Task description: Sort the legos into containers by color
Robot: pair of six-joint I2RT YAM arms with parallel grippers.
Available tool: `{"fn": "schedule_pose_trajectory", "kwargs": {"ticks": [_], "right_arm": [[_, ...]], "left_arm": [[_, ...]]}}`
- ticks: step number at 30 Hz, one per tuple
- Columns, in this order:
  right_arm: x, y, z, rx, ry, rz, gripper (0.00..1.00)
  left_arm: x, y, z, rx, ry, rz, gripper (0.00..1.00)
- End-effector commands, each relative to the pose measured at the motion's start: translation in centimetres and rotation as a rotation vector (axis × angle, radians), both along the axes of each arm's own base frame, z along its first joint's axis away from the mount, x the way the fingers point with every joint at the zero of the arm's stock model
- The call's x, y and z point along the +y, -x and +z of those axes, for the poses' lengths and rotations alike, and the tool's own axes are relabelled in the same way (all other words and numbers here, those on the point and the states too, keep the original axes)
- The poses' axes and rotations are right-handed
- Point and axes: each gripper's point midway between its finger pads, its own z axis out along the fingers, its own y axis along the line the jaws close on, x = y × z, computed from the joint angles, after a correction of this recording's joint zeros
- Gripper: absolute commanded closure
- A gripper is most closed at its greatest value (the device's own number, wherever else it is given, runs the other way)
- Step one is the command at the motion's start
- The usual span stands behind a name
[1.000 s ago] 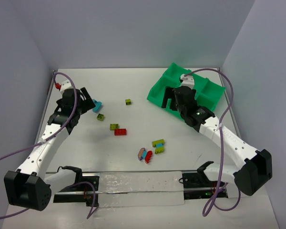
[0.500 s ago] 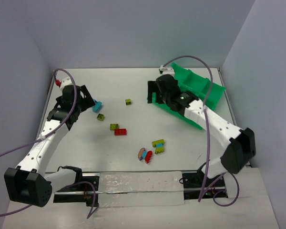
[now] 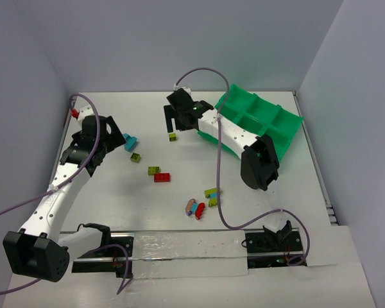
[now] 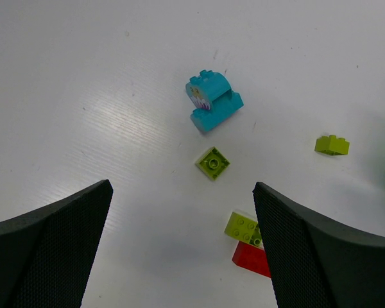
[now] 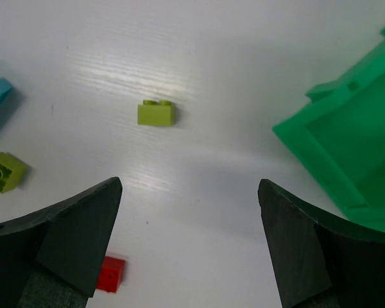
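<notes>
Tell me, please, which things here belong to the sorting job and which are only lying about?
Job: green tray, cyan brick, lone olive brick, square olive brick, olive-and-red pair, mixed bricks near the front; left claw and right claw, both open.
Lying about: purple cables, clear strip at the near edge.

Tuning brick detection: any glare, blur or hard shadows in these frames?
Right wrist: bright glare streak on the table just above the lime brick, brick still crisp. Left wrist: milder sheen left of the cyan brick, all sharp. Top: even light, soft shadows, no blur.
</notes>
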Motion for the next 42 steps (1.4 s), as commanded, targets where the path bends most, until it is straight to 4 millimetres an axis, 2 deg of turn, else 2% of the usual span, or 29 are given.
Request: {"fn": "schedule_pose_trajectory", "kwargs": {"ticks": [1,3,5,10,19,24,28,33,42], "right_arm": [[2.0,-1.0,1.3,-0.017,-0.025,0.001,0.05],[2.7,-1.8,1.0,-0.017,-0.025,-0.005,0.05],[3.0,-2.1,-0.5,0.008,-0.011,-0.016,0.05],[5.2,-2.9,-1.6,0.008,-0.055,-0.012,0.05],[6.3,-3.5,-5.0,0.006,-0.029,-0.049,0.06],[6.0,-3.9,-7.1,0.015,-0.008,-0.094,0.1],[6.0,-4.1,-8.0,0.013,0.004,-0.101,0.14],[6.2,-4.1,-8.9,0.02,0.009,-0.101,0.23],[6.6,-4.0,-10.7,0.043,0.008,-0.094,0.29]], "left_arm": [[0.0,-0.3,2.5,-0.058,0.012,0.014,0.01],[0.1,-0.2,2.2,-0.047,0.007,0.018,0.01],[0.1,-0.1,2.2,-0.043,0.005,0.022,0.01],[0.0,0.0,2.5,-0.054,0.009,0.013,0.01],[0.1,0.2,3.0,-0.057,0.002,0.007,0.01],[0.3,0.4,3.1,-0.056,-0.003,0.006,0.01],[0.3,0.5,2.8,-0.047,-0.007,0.008,0.01],[0.3,0.5,2.7,-0.044,-0.008,0.006,0.01],[0.6,0.6,2.9,-0.043,-0.02,0.014,0.01]]}}
